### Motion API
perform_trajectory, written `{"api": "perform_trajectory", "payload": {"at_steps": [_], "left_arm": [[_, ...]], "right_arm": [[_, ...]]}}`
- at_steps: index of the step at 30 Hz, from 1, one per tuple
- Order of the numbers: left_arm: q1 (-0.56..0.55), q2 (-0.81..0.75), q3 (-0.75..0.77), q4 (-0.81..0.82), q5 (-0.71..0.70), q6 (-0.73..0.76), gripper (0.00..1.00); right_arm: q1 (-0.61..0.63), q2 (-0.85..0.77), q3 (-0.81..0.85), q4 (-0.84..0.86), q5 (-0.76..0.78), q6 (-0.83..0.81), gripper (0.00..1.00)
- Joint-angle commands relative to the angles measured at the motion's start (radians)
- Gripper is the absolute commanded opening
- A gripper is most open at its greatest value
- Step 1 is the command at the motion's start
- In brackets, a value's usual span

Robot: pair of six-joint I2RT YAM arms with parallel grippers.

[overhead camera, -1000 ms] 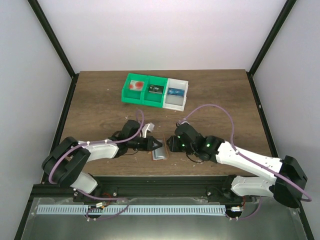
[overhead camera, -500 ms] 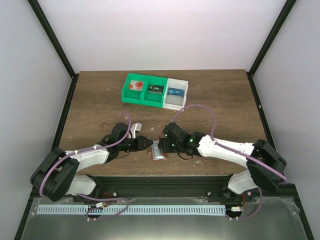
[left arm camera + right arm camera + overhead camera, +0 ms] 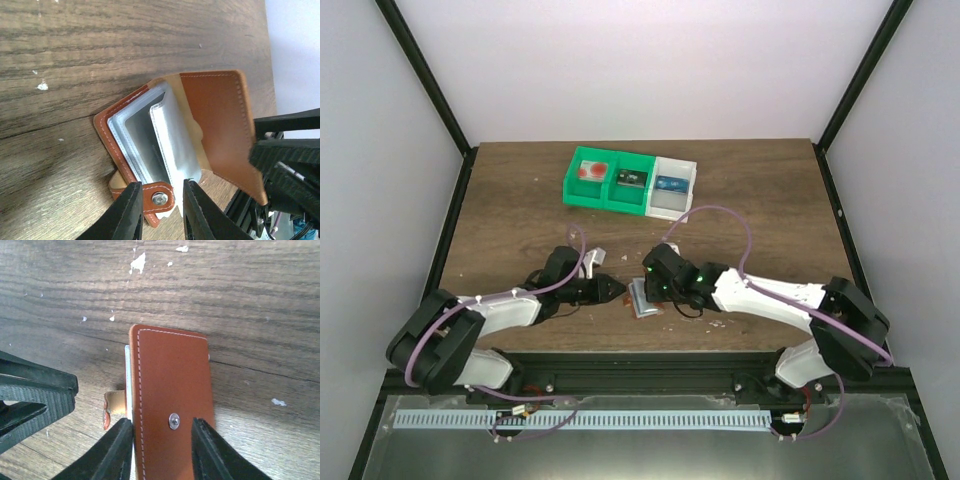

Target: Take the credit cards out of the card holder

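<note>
Here, catalogued from left to right across one dark brown wood-grain table (image 3: 520,210), with twelve o'clock at its far edge.

1. White-shelled left arm (image 3: 500,308), reaching in from eight o'clock. Its black left gripper (image 3: 615,291) lies low near six o'clock of the table, just at nine o'clock of the holder. The fingers (image 3: 129,212) stand parted. The holder's small orange-brown snap tab (image 3: 159,199) lies in the gap between them, unclamped.

2. Small flat folding card holder (image 3: 641,299), orange-brown stitched leather outside, at six o'clock of the table near the front edge, between the two grippers. In the left wrist view its leather flap (image 3: 220,130) is raised half open, exposing pale silver-grey inner panels (image 3: 150,150). Whether these hold credit cards cannot be told.

3. Row of plastic bins (image 3: 603,201), two green and one white, at twelve o'clock of the table, well apart from the holder. Each holds an item too small to identify.

4. Black right gripper (image 3: 162,426), at two o'clock of the holder, over the flap's outer face. Its fingers (image 3: 116,452) are spread, one to each side of a small metal rivet (image 3: 173,421). Contact with the leather cannot be told.

5. White-shelled right arm (image 3: 770,298), reaching in from four o'clock.

6. Scattered white flecks (image 3: 138,262) on the wood, at twelve o'clock of the flap in the right wrist view.
</note>
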Motion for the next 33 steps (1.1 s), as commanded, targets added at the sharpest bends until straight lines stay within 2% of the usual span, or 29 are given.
{"api": "perform_trajectory", "payload": {"at_steps": [1, 4, 9, 15, 20, 26, 33], "left_arm": [[0.004, 0.031, 0.012, 0.034, 0.024, 0.016, 0.25], [0.005, 0.052, 0.014, 0.052, 0.044, 0.018, 0.24], [0.005, 0.085, 0.025, 0.078, 0.076, 0.015, 0.24], [0.005, 0.093, 0.032, 0.121, 0.098, -0.009, 0.28], [0.003, 0.089, 0.048, 0.169, 0.128, -0.032, 0.33], [-0.010, 0.124, 0.077, 0.178, 0.133, -0.038, 0.23], [-0.027, 0.141, 0.117, 0.116, 0.090, -0.007, 0.22]], "right_arm": [[0.007, -0.046, -0.013, -0.032, 0.070, 0.022, 0.32], [0.005, -0.062, -0.021, -0.037, 0.088, 0.023, 0.28], [-0.010, -0.065, -0.034, -0.034, 0.100, 0.010, 0.11], [-0.032, -0.092, -0.079, -0.008, 0.089, 0.008, 0.01], [-0.076, -0.141, -0.179, 0.079, 0.011, 0.009, 0.01], [-0.091, -0.200, -0.240, 0.140, -0.034, 0.010, 0.00], [-0.092, -0.224, -0.271, 0.161, -0.030, 0.012, 0.00]]}}
